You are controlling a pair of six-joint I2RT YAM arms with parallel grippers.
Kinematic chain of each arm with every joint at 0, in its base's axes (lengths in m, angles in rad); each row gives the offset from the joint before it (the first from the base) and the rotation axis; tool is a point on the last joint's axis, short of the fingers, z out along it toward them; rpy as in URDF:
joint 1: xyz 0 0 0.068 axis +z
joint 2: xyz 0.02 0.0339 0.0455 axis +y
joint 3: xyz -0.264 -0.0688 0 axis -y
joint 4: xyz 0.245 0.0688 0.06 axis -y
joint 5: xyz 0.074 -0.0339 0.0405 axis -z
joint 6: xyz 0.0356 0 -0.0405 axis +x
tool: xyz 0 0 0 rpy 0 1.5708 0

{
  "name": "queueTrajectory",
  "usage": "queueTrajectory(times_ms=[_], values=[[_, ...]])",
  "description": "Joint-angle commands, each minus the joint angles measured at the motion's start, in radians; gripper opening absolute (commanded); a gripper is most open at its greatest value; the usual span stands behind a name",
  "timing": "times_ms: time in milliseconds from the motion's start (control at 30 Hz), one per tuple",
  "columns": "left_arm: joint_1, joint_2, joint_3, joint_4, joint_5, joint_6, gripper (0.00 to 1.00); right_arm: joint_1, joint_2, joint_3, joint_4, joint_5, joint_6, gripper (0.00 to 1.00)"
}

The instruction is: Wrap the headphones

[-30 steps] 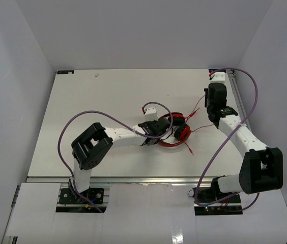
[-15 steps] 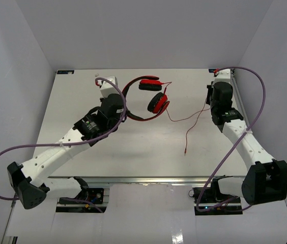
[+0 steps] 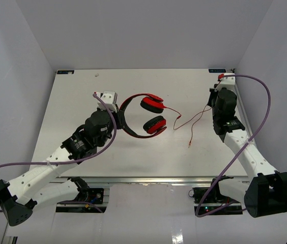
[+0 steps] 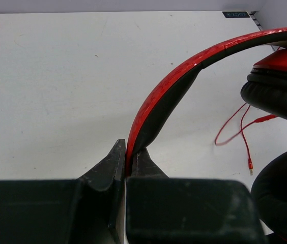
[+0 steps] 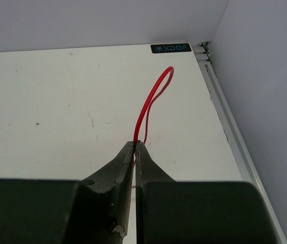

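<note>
The red headphones (image 3: 146, 115) are held by the headband, with both earcups to the right of my left gripper (image 3: 117, 113). That gripper is shut on the red-and-black headband (image 4: 184, 66); the black-padded earcups (image 4: 278, 86) show at the right edge of the left wrist view. The thin red cord (image 3: 192, 118) runs from the earcups to my right gripper (image 3: 212, 101), and its plug end (image 3: 190, 146) hangs above the table. In the right wrist view my right gripper (image 5: 135, 145) is shut on the cord (image 5: 151, 101), which loops ahead of the fingertips.
The white table (image 3: 82, 101) has a metal rail (image 3: 237, 101) along its right edge, close to the right gripper. Grey walls enclose the far and side edges. Purple robot cables (image 3: 258, 101) arc over both arms.
My left gripper carried the headphones from the table's middle to the far left, then a little nearer. My right gripper rose a little with the cord.
</note>
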Motion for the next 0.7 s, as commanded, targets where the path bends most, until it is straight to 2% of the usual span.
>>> queueTrajectory(times_ms=[0,33,100,267,367,467,533,667], values=[[-0.002,0.006,0.1,-0.058,-0.124,-0.078,0.0,-0.023,0.11,0.099,-0.086,0.084,0.089,0.25],[-0.004,0.016,0.119,-0.094,-0.167,-0.08,0.0,-0.031,0.141,0.135,-0.093,0.086,0.106,0.26],[-0.002,0.043,0.167,-0.21,-0.246,-0.123,0.0,-0.035,0.184,0.197,-0.198,0.051,0.128,0.46],[-0.002,0.035,0.243,-0.285,-0.278,-0.134,0.0,-0.033,0.115,0.192,-0.186,-0.247,0.086,0.68],[-0.002,0.038,0.304,-0.341,-0.261,-0.133,0.0,-0.033,0.05,0.172,-0.16,-0.452,0.052,0.67],[-0.004,0.049,0.34,-0.379,-0.219,-0.144,0.0,-0.033,0.007,0.137,-0.061,-0.765,0.046,0.67],[-0.002,0.066,0.379,-0.424,-0.149,-0.16,0.0,-0.031,-0.006,0.08,0.068,-1.012,0.076,0.67],[-0.003,0.049,0.43,-0.498,-0.095,-0.194,0.0,-0.018,-0.053,-0.102,0.273,-1.101,0.142,0.68]])
